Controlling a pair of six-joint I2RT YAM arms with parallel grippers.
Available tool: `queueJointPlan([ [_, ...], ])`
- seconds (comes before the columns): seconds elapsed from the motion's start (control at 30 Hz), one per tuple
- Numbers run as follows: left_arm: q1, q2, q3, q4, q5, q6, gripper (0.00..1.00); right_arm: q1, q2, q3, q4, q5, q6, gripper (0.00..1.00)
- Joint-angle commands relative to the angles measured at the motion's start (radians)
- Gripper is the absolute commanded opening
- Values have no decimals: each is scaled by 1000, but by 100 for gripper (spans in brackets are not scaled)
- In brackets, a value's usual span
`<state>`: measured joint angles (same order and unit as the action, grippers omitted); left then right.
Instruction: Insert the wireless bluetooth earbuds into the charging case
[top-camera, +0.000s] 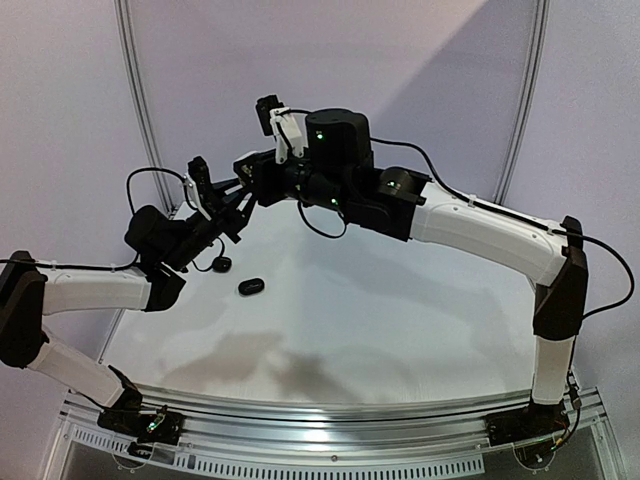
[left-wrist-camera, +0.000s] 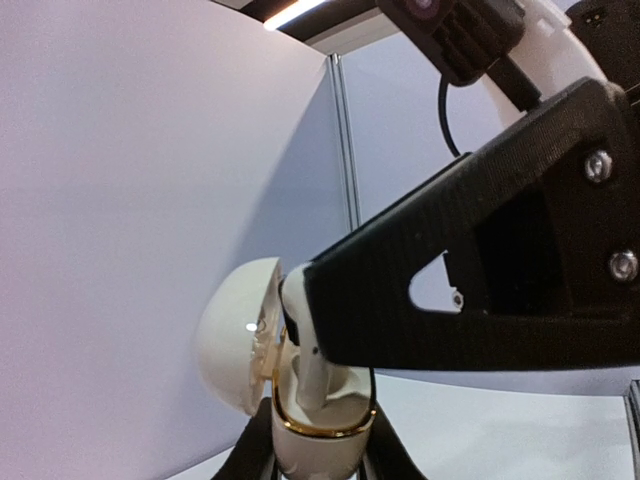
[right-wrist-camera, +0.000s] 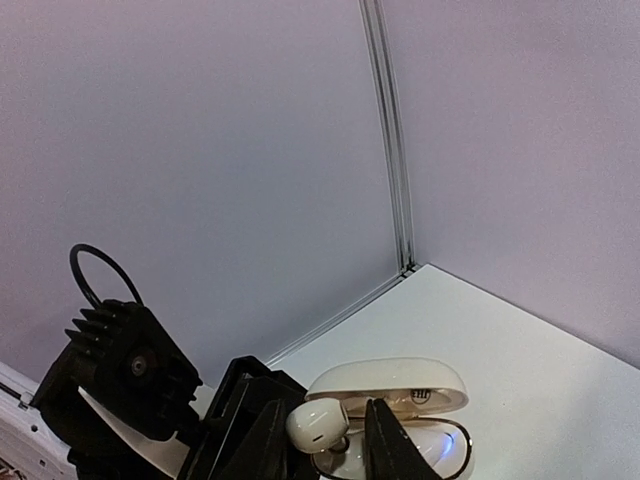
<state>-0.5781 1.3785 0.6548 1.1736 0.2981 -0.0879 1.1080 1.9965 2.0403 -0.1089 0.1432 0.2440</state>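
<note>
One small white glossy earbud (right-wrist-camera: 318, 425) is between the open fingers of the right end effector (right-wrist-camera: 328, 442) above the desk (top-camera: 400, 320). It is sitting at the mouth of the open white gold-rimmed charging case (right-wrist-camera: 392, 385), which the left end effector (left-wrist-camera: 320, 462) is clamping from below. Stem seemingly pointing down into the pocket.

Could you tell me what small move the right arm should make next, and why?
Probably push the white earbud into its socket: the right gripper's open fingers are around it at the mouth of the open case, which the left gripper holds.
</note>
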Motion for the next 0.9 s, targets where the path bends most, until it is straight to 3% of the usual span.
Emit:
queueJointPlan([
  [0.0,-16,-16,-7,38,1,-10,0,-5,7,-17,-39,7,-18,28],
  [0.37,-16,-19,-8,32,30,-31,0,-4,4,-5,-43,24,-33,28],
  [0.57,-15,-32,-12,-51,54,-123,0,-4,21,85,-78,-2,-66,38],
  [0.87,-14,-44,-15,-99,94,-163,0,-4,-10,91,-82,10,-94,42],
])
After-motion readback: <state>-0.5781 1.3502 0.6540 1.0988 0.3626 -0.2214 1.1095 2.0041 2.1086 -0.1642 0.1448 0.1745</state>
